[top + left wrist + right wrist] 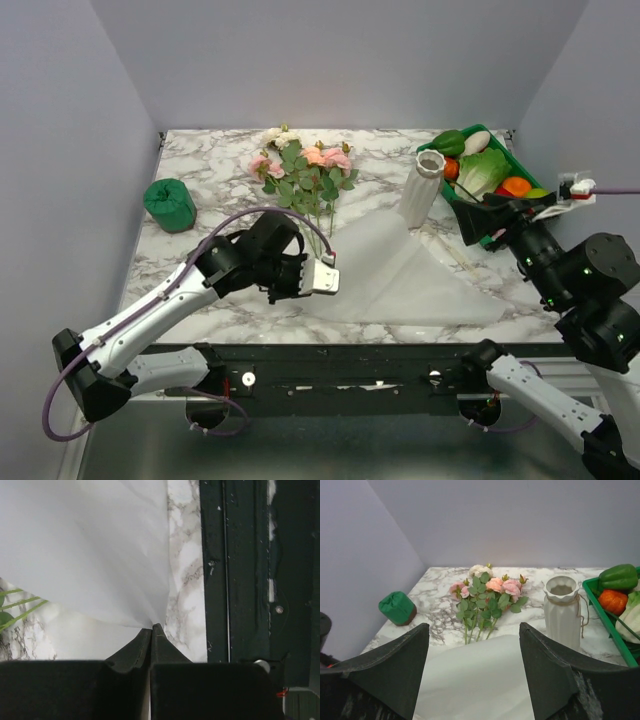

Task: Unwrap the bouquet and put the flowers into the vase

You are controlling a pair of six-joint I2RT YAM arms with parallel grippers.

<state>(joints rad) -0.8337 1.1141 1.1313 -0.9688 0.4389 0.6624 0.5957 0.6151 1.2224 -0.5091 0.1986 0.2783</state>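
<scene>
The left arm reaches low from the near left corner across the bench (200,250), forearm angled toward the middle. Its left claw (330,276) (151,629) points right, fingers pressed almost together and pinching the near-left corner of the paper sheet (400,270) (85,545) (the folds run into the fingertips). The right arm is raised at the right side, and its right claw (472,222) (474,627) is spread wide, holding nothing, above the sheet's right part. The flowers (305,170) (487,592) lie unwrapped on the far middle of the bench, stems toward the sheet. The vase (423,187) (562,610) stands upright just right of them, beside the green tray (508,150) (606,616).
</scene>
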